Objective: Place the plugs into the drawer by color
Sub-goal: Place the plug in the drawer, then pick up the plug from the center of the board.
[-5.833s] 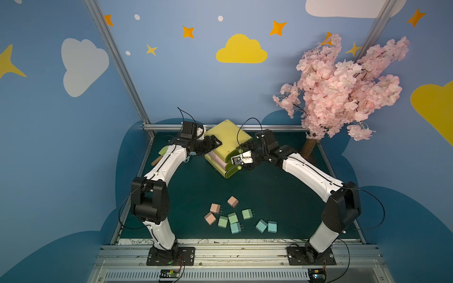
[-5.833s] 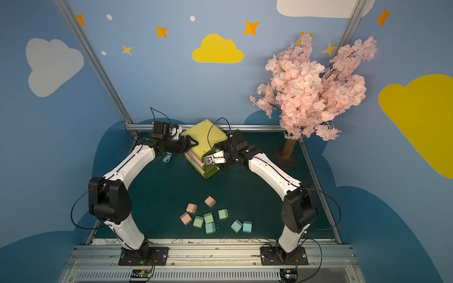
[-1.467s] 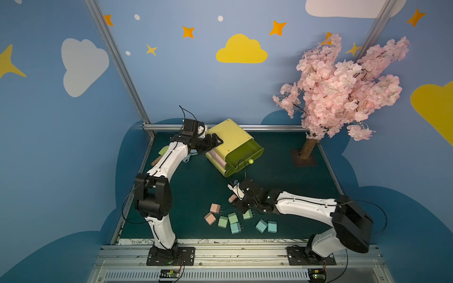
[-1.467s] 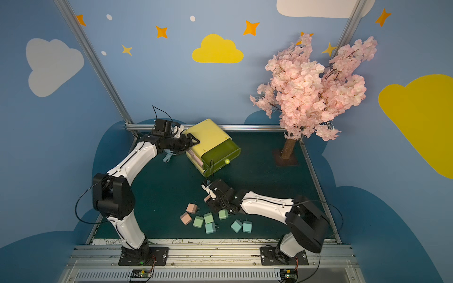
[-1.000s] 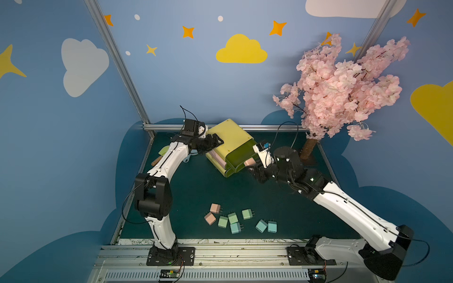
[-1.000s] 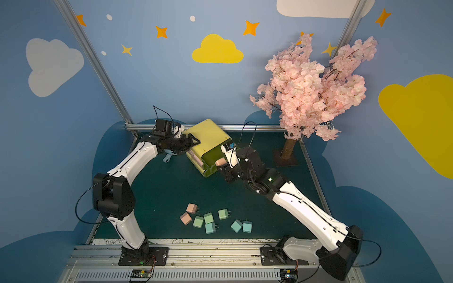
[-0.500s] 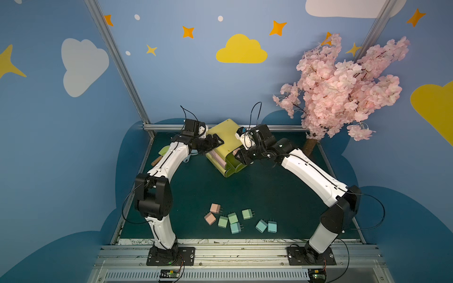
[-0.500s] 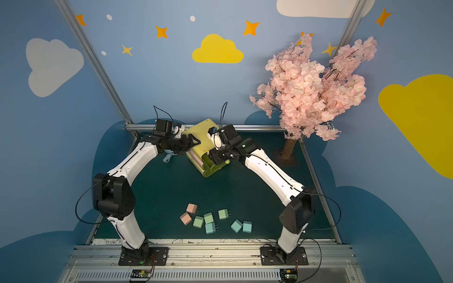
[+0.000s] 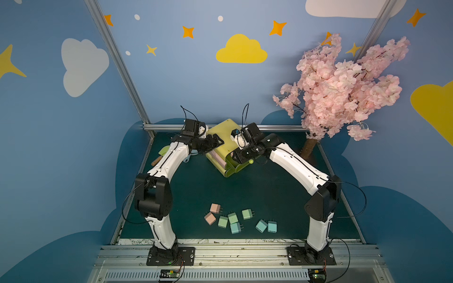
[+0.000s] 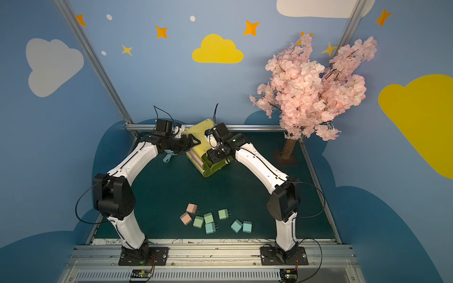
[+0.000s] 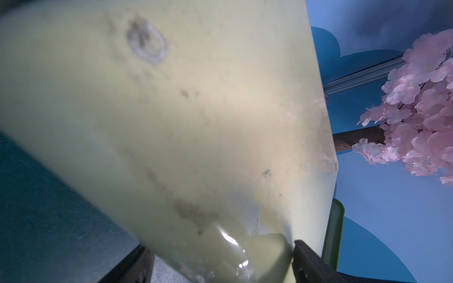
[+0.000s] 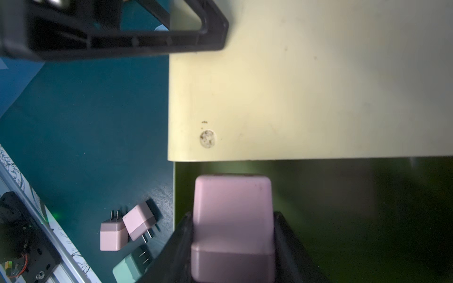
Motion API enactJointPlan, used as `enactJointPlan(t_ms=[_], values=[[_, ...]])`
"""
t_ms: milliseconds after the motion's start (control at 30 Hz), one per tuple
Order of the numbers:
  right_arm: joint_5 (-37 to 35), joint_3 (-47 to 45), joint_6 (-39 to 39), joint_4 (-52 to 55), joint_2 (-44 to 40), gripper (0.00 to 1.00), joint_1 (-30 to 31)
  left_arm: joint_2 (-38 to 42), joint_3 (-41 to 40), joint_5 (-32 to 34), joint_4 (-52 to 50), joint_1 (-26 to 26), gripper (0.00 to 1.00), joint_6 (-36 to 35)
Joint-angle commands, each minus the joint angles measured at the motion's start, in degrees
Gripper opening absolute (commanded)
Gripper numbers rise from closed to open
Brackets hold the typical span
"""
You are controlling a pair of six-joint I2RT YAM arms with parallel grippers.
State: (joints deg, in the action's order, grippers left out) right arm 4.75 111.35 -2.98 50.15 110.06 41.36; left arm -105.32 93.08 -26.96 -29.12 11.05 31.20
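Holds one pink plug (image 12: 232, 196) in the jaws of the right gripper (image 12: 232, 218) over the open top drawer (image 12: 343, 208), clamps the chest (image 12: 294, 85) corner with the left gripper (image 9: 215, 144), leaves eight plugs (image 9: 232, 220) on the mat (image 9: 269, 196), apparently none stowed yet.

Scuffed yellow chest (image 11: 171, 122) fills view; blossom tree (image 11: 421, 110) beyond.

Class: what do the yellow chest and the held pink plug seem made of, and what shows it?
The yellow chest: probably moulded plastic, smooth semi-matt, with rounded corner, round mould mark and scuffs. The pink plug: likely hard plastic, satin-matt, with rounded edges and a seam line.
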Motion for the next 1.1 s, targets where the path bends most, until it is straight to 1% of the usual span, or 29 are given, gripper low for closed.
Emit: enactJointPlan(t_ms=[0,67,200,333,533,767,833,900,967,1033,1067], values=[[0.02,2.14,-0.95,1.88,0.8,0.24,-0.1,-0.15,-1.3,1.21,-3.22,0.64,0.88,-1.49],[0.17,3.12,-1.06,2.02,1.83,0.28,-0.06,-0.32,-1.24,1.14,-3.23,0.68,0.89,-1.41],[0.58,5.48,-1.01,2.22,4.75,0.3,-0.23,-0.5,-1.25,1.08,-3.22,0.82,0.88,-1.41],[1.73,7.19,-1.43,2.67,6.3,0.35,-0.69,-0.35,-1.28,1.38,-3.25,0.82,0.89,-1.49],[1.93,8.04,-1.24,2.74,5.16,0.48,-1.15,-0.33,-1.06,1.12,-3.31,0.8,0.89,-1.58],[1.51,9.4,-0.75,3.47,1.68,0.65,-1.2,-0.07,-1.23,1.3,-3.4,0.39,0.89,-1.72],[1.57,9.66,-0.42,3.58,0.96,0.67,-1.11,-0.06,-1.07,1.13,-3.4,0.2,0.89,-1.58],[5.07,8.6,0.89,3.48,-0.56,0.67,-1.11,0.11,-1.23,1.37,-3.4,0.21,0.89,-1.84],[7.3,6.86,-0.04,3.16,-2.82,0.67,-0.36,0.12,-1.45,1.65,-3.4,0.11,0.89,-1.8],[3.91,2.54,1.07,1.86,-6.53,0.66,2.83,-0.08,-1.36,1.47,-3.4,0.09,0.89,-1.78],[1.46,-1.45,2.14,-0.2,-9.12,0.66,5.1,-0.06,-1.4,1.5,-3.4,0.1,0.89,-1.75]])
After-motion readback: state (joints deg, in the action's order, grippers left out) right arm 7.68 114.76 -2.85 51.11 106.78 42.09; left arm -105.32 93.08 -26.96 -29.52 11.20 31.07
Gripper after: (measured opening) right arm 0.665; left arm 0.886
